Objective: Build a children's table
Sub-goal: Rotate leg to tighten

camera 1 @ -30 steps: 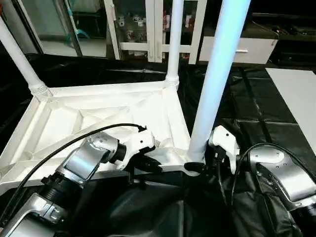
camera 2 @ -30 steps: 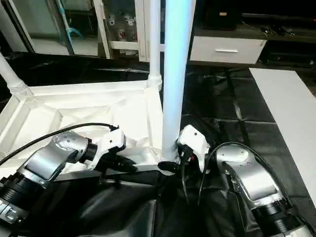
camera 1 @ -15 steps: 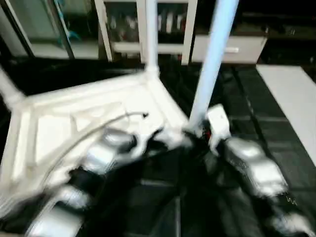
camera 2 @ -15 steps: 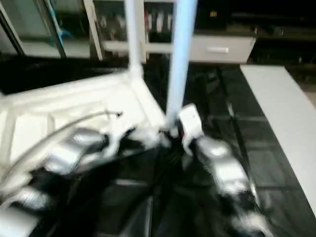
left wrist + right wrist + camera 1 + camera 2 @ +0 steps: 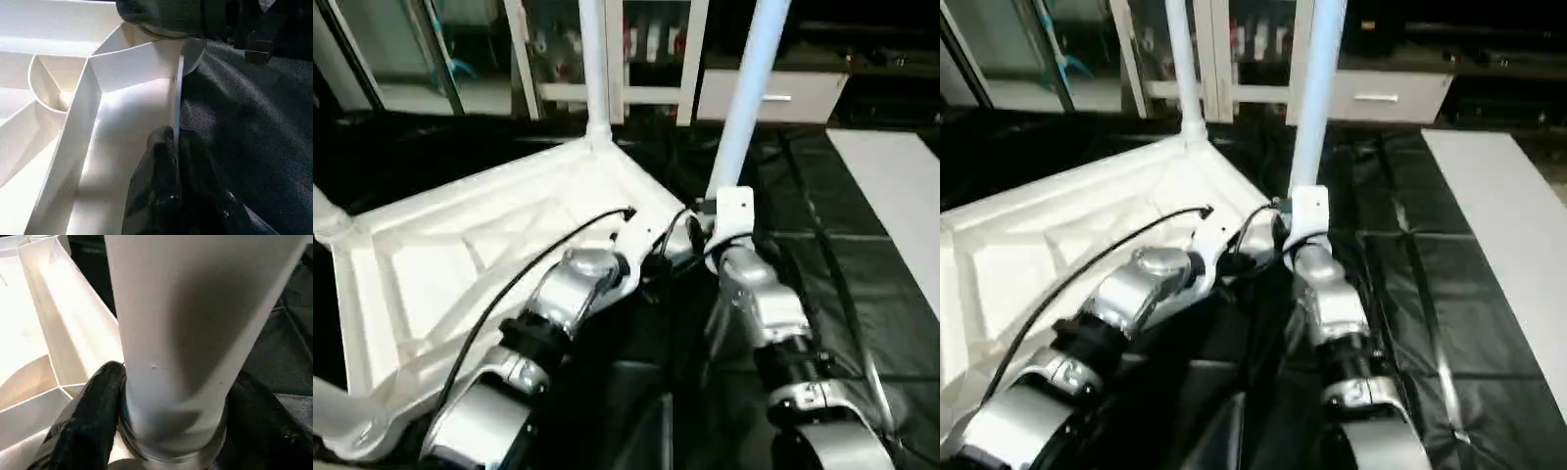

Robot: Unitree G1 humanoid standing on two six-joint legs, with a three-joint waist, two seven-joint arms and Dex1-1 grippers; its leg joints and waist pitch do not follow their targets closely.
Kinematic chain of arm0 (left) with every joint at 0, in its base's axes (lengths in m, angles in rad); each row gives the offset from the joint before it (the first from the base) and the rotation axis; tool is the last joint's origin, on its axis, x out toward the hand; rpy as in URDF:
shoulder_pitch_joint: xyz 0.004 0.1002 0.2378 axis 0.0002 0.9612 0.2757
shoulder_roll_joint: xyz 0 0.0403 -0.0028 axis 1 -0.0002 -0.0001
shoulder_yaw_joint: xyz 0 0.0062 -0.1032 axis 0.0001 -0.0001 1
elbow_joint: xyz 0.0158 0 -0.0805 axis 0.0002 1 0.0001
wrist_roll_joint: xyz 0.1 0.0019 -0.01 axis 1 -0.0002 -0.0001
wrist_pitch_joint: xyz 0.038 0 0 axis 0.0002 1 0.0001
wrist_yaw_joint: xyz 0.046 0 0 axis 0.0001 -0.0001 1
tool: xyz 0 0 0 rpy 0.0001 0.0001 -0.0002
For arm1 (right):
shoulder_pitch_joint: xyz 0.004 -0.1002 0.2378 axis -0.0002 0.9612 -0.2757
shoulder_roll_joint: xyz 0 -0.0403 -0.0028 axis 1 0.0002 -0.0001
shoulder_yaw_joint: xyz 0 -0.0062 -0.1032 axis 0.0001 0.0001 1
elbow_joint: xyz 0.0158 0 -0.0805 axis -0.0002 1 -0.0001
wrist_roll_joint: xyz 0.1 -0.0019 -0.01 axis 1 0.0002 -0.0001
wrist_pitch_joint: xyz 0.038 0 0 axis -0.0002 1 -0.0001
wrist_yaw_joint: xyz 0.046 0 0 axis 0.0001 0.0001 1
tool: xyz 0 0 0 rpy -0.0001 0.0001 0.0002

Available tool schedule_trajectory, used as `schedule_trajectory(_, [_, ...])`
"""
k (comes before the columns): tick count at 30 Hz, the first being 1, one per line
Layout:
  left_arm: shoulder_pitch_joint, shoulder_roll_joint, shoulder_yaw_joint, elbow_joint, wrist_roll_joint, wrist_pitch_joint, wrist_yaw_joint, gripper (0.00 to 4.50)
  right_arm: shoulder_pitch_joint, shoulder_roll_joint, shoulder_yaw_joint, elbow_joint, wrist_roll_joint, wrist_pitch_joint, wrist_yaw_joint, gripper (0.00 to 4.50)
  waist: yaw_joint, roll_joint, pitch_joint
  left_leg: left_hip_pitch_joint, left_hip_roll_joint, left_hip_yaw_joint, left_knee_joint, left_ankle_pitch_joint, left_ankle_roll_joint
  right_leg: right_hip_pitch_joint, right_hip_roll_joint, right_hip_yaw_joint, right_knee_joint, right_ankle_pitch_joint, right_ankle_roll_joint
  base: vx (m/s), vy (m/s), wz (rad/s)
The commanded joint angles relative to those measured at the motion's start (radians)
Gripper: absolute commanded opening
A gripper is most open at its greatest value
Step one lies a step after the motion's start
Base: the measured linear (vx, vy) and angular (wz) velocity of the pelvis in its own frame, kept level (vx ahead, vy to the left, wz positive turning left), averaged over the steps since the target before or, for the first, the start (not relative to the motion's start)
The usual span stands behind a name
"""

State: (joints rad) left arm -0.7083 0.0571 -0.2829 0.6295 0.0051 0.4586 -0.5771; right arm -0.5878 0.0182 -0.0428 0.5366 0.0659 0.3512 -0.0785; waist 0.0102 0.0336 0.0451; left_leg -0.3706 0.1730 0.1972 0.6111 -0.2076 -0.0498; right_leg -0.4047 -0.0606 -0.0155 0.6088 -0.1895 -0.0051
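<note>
The children's table lies upside down: its white ribbed tabletop (image 5: 460, 255) rests on the black cover. One white leg (image 5: 595, 69) stands in the far corner socket and another leg (image 5: 325, 223) rises at the left edge. At the near right corner a third leg (image 5: 746, 98) stands upright, and my right gripper (image 5: 710, 217) is shut around its base, black fingers (image 5: 98, 406) on either side. My left gripper (image 5: 175, 147) is shut on the thin rim wall (image 5: 178, 98) of the tabletop just beside that corner.
A white glass-door cabinet (image 5: 646, 49) and a white drawer unit (image 5: 773, 96) stand behind the table. A white panel (image 5: 901, 196) lies at the far right on the black-covered surface (image 5: 822, 264). A black cable (image 5: 509, 294) runs along my left forearm.
Both arms have stretched forward, and the held corner with its leg has swung away from me, turning the tabletop. The view itself has also shifted. Both grips are unchanged.
</note>
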Motion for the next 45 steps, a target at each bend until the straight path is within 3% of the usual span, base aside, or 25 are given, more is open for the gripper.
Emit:
schedule_trajectory(1, [0.002,0.023,0.043,-0.021,0.005,-0.020,0.057,0.00,0.016,0.047,0.053,-0.047,0.035,-0.032,0.117,2.70,0.006,-0.006,-0.066,0.008,0.042,-0.025,-0.069,-0.097,0.063,0.058,-0.068,0.031,-0.063,-0.033,-0.258,0.000,0.000,0.00])
schedule_trajectory(2, [0.005,0.026,0.042,-0.025,0.004,-0.019,0.050,0.00,0.021,0.045,0.055,-0.057,0.037,-0.033,0.124,2.70,0.005,-0.004,-0.066,0.007,0.041,-0.025,-0.069,-0.091,0.065,0.059,-0.067,0.031,-0.061,-0.023,-0.260,0.000,0.000,0.00])
schedule_trajectory(3, [0.009,0.032,0.040,-0.032,0.003,-0.016,0.038,0.00,0.028,0.042,0.058,-0.073,0.039,-0.035,0.137,3.26,0.005,-0.006,-0.067,0.006,0.041,-0.025,-0.067,-0.083,0.069,0.061,-0.067,0.031,-0.060,-0.011,-0.262,0.000,0.000,0.00])
schedule_trajectory(5, [0.034,0.065,0.027,-0.068,-0.003,-0.018,-0.033,0.00,0.064,0.011,0.072,-0.148,0.055,-0.030,0.179,3.40,0.006,-0.002,-0.067,0.006,0.041,-0.025,-0.067,-0.069,0.083,0.061,-0.068,0.031,-0.059,0.008,-0.266,0.000,0.000,0.00])
schedule_trajectory(6, [0.038,0.071,0.024,-0.075,-0.004,-0.018,-0.046,0.00,0.070,0.005,0.074,-0.160,0.057,-0.029,0.187,3.46,0.005,-0.006,-0.066,0.000,0.041,-0.027,-0.068,-0.065,0.094,0.067,-0.069,0.031,-0.056,0.023,-0.264,0.000,0.000,0.00])
schedule_trajectory(11, [0.094,0.149,-0.029,-0.174,-0.029,-0.016,-0.212,0.00,0.120,-0.088,0.079,-0.270,0.109,0.040,0.340,3.99,-0.001,-0.001,-0.061,0.008,0.046,-0.026,-0.072,-0.117,0.082,0.060,-0.066,0.032,-0.065,-0.066,-0.267,0.000,0.000,0.00])
schedule_trajectory(15, [0.140,0.228,-0.075,-0.270,-0.060,0.008,-0.364,0.00,0.175,-0.218,0.116,-0.393,0.164,0.122,0.554,4.31,0.007,0.006,-0.061,0.011,0.050,-0.026,-0.073,-0.110,0.075,0.058,-0.063,0.033,-0.060,-0.027,-0.272,0.000,0.000,0.00])
schedule_trajectory(18, [0.169,0.285,-0.106,-0.338,-0.085,0.003,-0.472,0.00,0.236,-0.365,0.192,-0.486,0.157,0.132,0.727,4.42,0.015,0.004,-0.057,0.015,0.053,-0.023,-0.074,-0.143,0.066,0.053,-0.065,0.035,-0.065,-0.067,-0.265,0.000,0.000,0.00])
schedule_trajectory(19, [0.177,0.300,-0.112,-0.357,-0.091,0.015,-0.499,0.00,0.257,-0.410,0.211,-0.513,0.158,0.133,0.780,4.42,0.025,-0.002,-0.056,0.017,0.054,-0.023,-0.075,-0.148,0.061,0.055,-0.065,0.036,-0.067,-0.091,-0.257,0.000,0.000,0.00])
schedule_trajectory(21, [0.188,0.334,-0.128,-0.386,-0.106,0.006,-0.567,0.00,0.299,-0.502,0.239,-0.558,0.158,0.116,0.883,4.42,0.028,-0.001,-0.053,0.015,0.053,-0.023,-0.076,-0.157,0.057,0.052,-0.067,0.036,-0.070,-0.130,-0.250,0.000,0.000,0.00])
schedule_trajectory(27, [0.207,0.407,-0.164,-0.468,-0.143,0.054,-0.686,0.00,0.361,-0.639,0.253,-0.647,0.199,0.145,1.037,4.42,0.032,-0.002,-0.049,0.018,0.055,-0.026,-0.080,-0.196,0.044,0.048,-0.068,0.038,-0.076,-0.221,-0.226,0.000,0.000,0.00])
schedule_trajectory(30, [0.204,0.410,-0.165,-0.467,-0.133,0.049,-0.688,0.00,0.360,-0.647,0.258,-0.641,0.191,0.139,1.036,4.42,0.033,0.001,-0.050,0.020,0.054,-0.025,-0.077,-0.184,0.044,0.043,-0.068,0.039,-0.078,-0.228,-0.228,0.000,0.000,0.00])
schedule_trajectory(37, [0.196,0.411,-0.170,-0.470,-0.135,0.054,-0.692,0.00,0.338,-0.615,0.259,-0.612,0.195,0.132,1.038,4.42,0.033,-0.002,-0.054,0.015,0.052,-0.026,-0.075,-0.157,0.048,0.047,-0.067,0.036,-0.072,-0.185,-0.236,0.000,0.000,0.00])
schedule_trajectory(38, [0.196,0.411,-0.170,-0.470,-0.135,0.056,-0.693,0.00,0.337,-0.614,0.260,-0.609,0.199,0.134,1.045,4.17,0.034,-0.003,-0.055,0.014,0.052,-0.026,-0.074,-0.150,0.050,0.049,-0.068,0.036,-0.071,-0.172,-0.237,0.000,0.000,0.00])
schedule_trajectory(45, [0.202,0.413,-0.171,-0.476,-0.134,0.059,-0.692,0.00,0.334,-0.610,0.270,-0.593,0.194,0.134,1.069,3.65,0.035,-0.006,-0.054,0.013,0.052,-0.026,-0.073,-0.145,0.058,0.049,-0.068,0.035,-0.071,-0.178,-0.238,0.000,0.000,0.00])
